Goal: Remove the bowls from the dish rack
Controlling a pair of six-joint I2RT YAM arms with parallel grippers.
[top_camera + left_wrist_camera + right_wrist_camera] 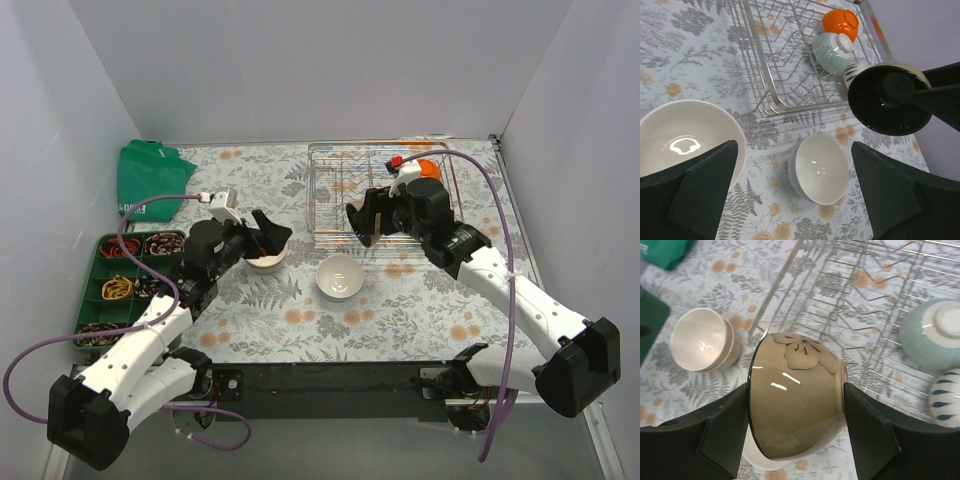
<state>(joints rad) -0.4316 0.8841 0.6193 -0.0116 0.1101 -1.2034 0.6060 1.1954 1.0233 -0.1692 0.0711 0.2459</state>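
The silver wire dish rack stands at the back right. It holds an orange bowl, a pale teal bowl and a white bowl with blue marks. My right gripper is shut on a tan bowl with a glossy black inside, tipped on its side above the table just in front of the rack. A white bowl stands on the table below it. My left gripper is open and empty over a stack of beige-white bowls.
A green compartment tray with small items lies at the left edge. A green cloth bag lies at the back left. Grey walls close in the left, back and right sides.
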